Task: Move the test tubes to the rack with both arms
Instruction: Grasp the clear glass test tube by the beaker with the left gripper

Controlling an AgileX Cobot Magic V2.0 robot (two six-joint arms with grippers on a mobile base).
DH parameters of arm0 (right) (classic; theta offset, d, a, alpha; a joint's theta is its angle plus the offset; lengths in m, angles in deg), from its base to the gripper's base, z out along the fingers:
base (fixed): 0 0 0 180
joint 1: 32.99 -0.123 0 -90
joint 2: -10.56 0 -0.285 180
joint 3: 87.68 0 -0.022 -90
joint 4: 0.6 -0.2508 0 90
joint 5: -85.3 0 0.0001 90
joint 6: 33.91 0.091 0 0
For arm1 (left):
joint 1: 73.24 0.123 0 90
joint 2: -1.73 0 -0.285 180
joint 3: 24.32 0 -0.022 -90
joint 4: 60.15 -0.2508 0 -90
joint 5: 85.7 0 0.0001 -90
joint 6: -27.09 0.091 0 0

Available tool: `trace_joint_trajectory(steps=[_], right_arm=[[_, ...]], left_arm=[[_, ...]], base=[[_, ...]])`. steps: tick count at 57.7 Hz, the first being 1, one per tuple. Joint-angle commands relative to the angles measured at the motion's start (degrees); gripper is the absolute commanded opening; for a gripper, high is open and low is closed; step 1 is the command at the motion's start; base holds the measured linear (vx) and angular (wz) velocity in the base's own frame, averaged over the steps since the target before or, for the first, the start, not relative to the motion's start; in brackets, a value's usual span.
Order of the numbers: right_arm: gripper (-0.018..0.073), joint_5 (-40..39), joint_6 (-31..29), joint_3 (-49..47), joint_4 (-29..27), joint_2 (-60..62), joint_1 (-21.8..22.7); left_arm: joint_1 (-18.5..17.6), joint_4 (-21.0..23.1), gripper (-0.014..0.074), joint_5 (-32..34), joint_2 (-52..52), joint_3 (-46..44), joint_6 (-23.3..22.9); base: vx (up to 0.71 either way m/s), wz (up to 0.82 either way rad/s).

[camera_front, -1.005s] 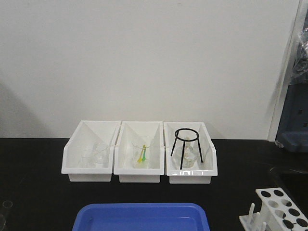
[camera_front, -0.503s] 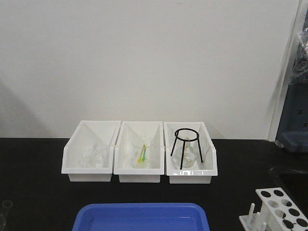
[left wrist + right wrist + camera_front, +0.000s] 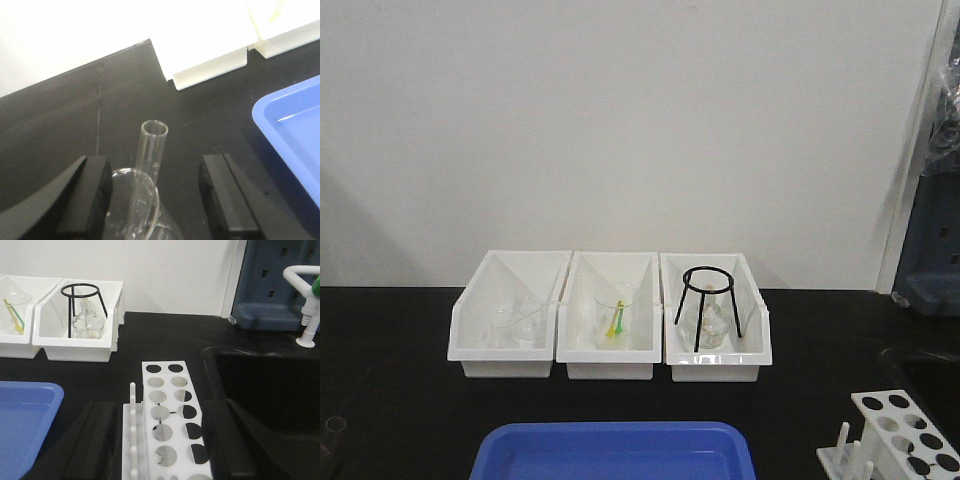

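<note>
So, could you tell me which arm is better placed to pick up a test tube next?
Left. The left pincer, open, straddles the test tube standing in a beaker; the right pincer hangs open over the rack.

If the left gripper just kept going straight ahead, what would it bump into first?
Most likely the test tube, standing in a beaker between the left gripper's open fingers, though exact depth is unclear.

At the near left edge of the counter (image 3: 400, 400), the clear test tube (image 3: 332, 424) has shifted very slightly, barely enough to see.
</note>
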Motion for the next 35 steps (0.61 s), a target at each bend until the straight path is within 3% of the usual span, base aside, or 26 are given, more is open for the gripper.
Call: trace_joint_trajectory(steps=[1,8,15,35], right_arm=[[0.0450,-4.48,-0.21,-1.93,0.27,-0.55,0.44],[0.0450,-4.48,-0.21,-1.93,0.27,-0.55,0.44],[0.0450,-3.95,-0.21,-1.93,0.27,-0.55,0.44],[0.0450,-3.36,-0.21,-1.93,0.27,-0.55,0.44]], left_arm=[[-0.48,0.34,0.0519,8.96,-2.76,-1.87,0.54],[-0.48,0.46,0.0519,14.07,-7.58,-1.87,1.55],[-0.42,4.27,0.0519,18.07,-10.46,-2.16,3.81],[-0.42,4.33,0.0519,27.49,-18.59,-3.05,3.81]], base=[[0.00,0.00],[0.00,0.00],[0.00,0.00],[0.00,0.00]])
